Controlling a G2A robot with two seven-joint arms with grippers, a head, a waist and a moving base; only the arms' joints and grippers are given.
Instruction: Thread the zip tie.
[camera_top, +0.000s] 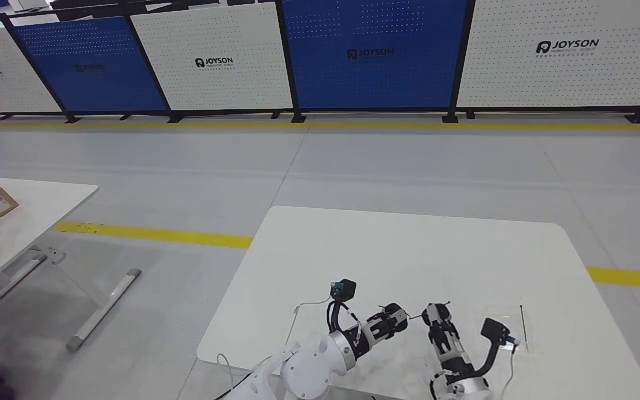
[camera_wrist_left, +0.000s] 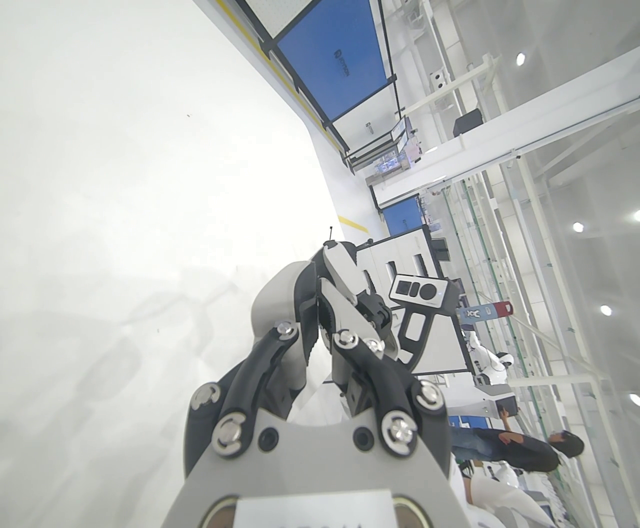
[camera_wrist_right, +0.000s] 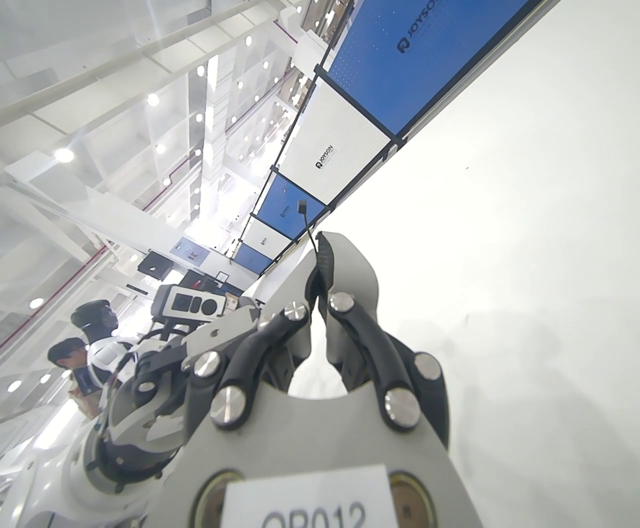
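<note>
My right gripper (camera_wrist_right: 320, 255) is shut on a thin black zip tie (camera_wrist_right: 309, 225). A short length of the tie sticks out past the fingertips and ends in its small square head. My left gripper (camera_wrist_left: 317, 285) is shut, and a thin black strip runs from its tips toward the other gripper. The right gripper (camera_wrist_left: 334, 250) stands just to the right of the left one, with the tie's tip (camera_wrist_left: 330, 232) poking up from it. In the top view both grippers, left (camera_top: 400, 320) and right (camera_top: 436, 312), hover close together over the near edge of the white table (camera_top: 400, 250).
A thin black strip (camera_top: 521, 325), like a second zip tie, lies on the table to the right of the arms. A thin wire (camera_top: 300, 312) hangs near the left arm. The table's far half is bare white surface.
</note>
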